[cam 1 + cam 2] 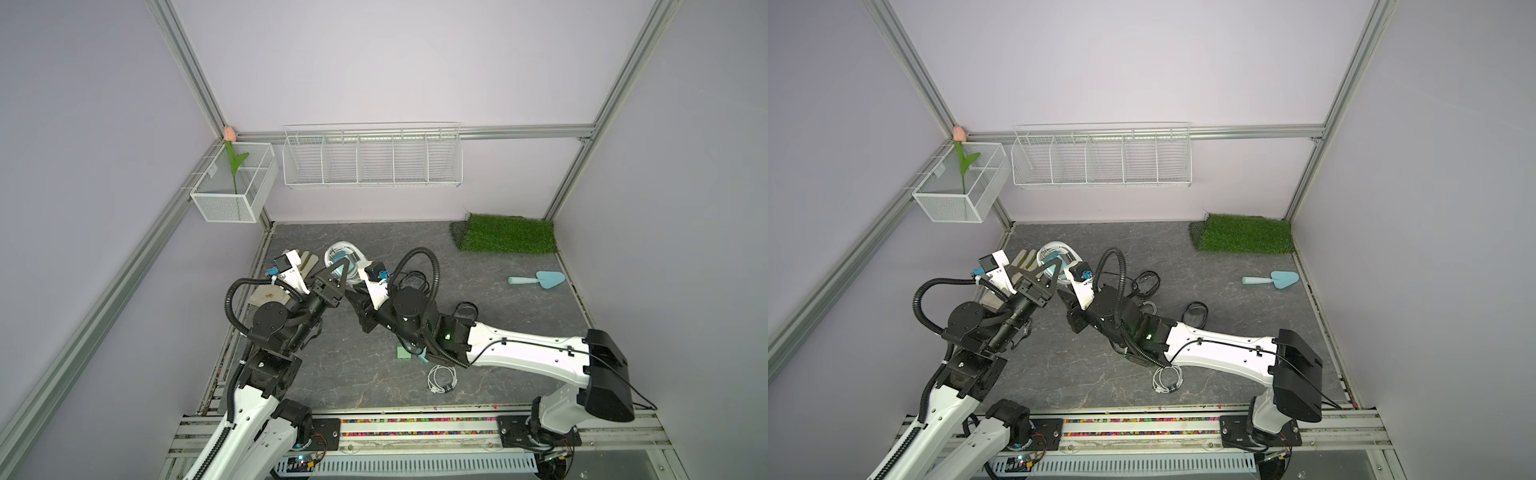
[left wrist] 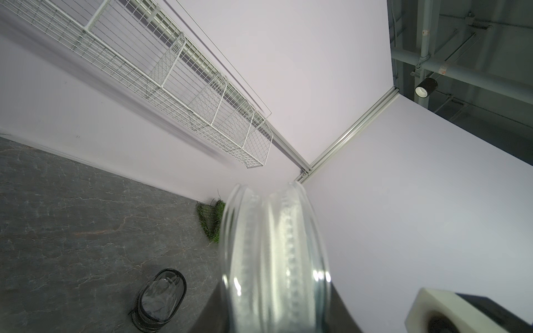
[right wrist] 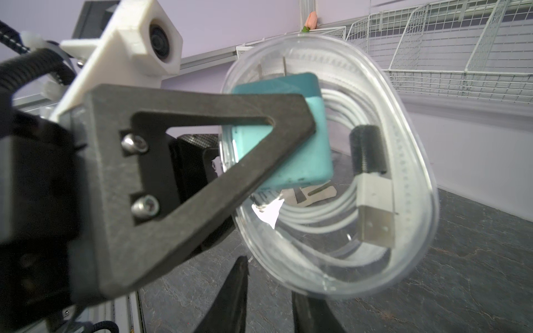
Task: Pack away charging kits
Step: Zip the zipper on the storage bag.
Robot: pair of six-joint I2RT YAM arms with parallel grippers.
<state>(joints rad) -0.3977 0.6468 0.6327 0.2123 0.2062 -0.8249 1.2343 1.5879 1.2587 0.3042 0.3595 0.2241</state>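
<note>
Toward the back-left of the dark grey marbled bench (image 1: 498,332), both top views show the left pincer (image 1: 340,275) (image 1: 1052,274) clamped on a clear round case with a white rim (image 1: 337,248) (image 1: 1054,246), held up on edge. A teal square charger block (image 1: 1057,264) shows through its wall. The right pincer (image 1: 354,290) points at the case from just beside it, its tips hidden. Nearer the front, a mint-green square charger block (image 1: 402,353) lies half under the right arm, with a coiled white cable (image 1: 441,378) (image 1: 1167,380) loose on the bench near it. A light-blue trowel (image 1: 538,280) lies well apart, to the right.

From the left wrist, the clear round case (image 2: 274,259) appears edge-on and blurred. A black-rimmed clear case (image 2: 161,299) rests on the bench beyond.

From the right wrist, the left pincer's dark triangular finger (image 3: 202,173) presses flat on the case's clear side (image 3: 403,138). Inside, the teal block (image 3: 300,161) sits against a white cable coil (image 3: 317,219) with a USB plug. The right pincer (image 3: 268,276) has its two dark fingers slightly apart beneath the case's lower rim; I cannot tell whether they pinch it.
</note>
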